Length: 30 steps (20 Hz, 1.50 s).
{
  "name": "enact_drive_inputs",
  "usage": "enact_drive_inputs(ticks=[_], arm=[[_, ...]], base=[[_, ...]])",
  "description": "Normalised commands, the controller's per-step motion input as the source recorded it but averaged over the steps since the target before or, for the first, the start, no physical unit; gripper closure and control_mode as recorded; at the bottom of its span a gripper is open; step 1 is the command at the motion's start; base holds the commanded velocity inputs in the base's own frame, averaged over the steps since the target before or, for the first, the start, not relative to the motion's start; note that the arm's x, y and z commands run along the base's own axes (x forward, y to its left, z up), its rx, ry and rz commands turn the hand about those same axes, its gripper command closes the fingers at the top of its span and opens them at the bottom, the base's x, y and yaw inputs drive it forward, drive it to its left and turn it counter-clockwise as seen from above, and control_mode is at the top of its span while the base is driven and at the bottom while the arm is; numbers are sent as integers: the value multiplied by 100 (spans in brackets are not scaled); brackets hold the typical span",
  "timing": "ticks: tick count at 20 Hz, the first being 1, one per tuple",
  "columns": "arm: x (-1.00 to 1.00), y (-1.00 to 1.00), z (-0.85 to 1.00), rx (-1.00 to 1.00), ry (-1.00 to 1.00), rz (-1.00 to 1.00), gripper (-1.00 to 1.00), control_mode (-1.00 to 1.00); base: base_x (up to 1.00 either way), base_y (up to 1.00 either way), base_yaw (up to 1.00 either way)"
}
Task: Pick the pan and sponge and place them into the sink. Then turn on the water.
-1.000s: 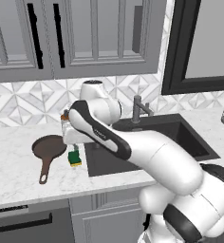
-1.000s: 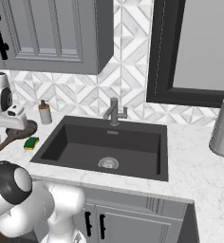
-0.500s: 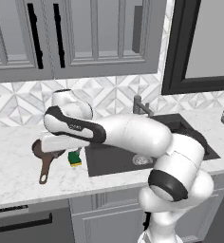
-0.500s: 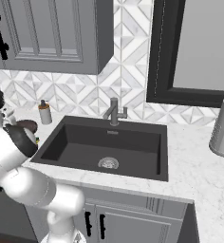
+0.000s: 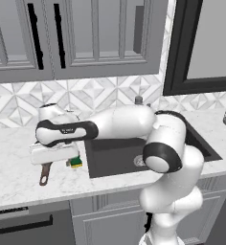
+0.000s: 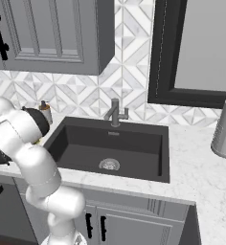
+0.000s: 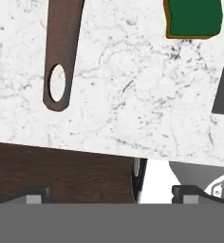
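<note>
Left base view: arm stretches left over the marble counter (image 5: 19, 177), hand low above the pan. Sink (image 6: 110, 143) sits empty, dark basin with drain, faucet (image 6: 115, 112) at its far edge, no stream seen. Pan handle (image 7: 61, 52) lies on the counter left of the sink, loop end toward the near edge, likely the intended grab point. Sponge (image 7: 193, 18) rests just right of the handle, apart from it. Gripper (image 7: 109, 192) jaws spread wide, holding nothing, finger tips barely visible.

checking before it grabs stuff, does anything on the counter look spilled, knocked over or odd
Nothing stands out. The pan handle and the sponge lie flat on the marble counter, apart from each other, and the sink looks dry.
</note>
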Motion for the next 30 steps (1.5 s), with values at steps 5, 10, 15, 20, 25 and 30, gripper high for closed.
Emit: enact_drive_inputs(ticks=[5, 10, 15, 20, 25, 30], arm=[[26, 19, -39, -5, 2, -6, -100, -100], [44, 17, -31, -6, 0, -8, -100, -100], [41, 25, -19, -8, 0, -6, -100, -100], [33, 15, -25, -7, 0, -3, -100, -100], [12, 0, -36, -4, -5, 0, -100, -100], [4, 0, -38, -2, -13, 0, -100, -100]], base=[[0, 0, 0], [0, 0, 0], [0, 0, 0], [0, 0, 0], [0, 0, 0], [0, 0, 0]])
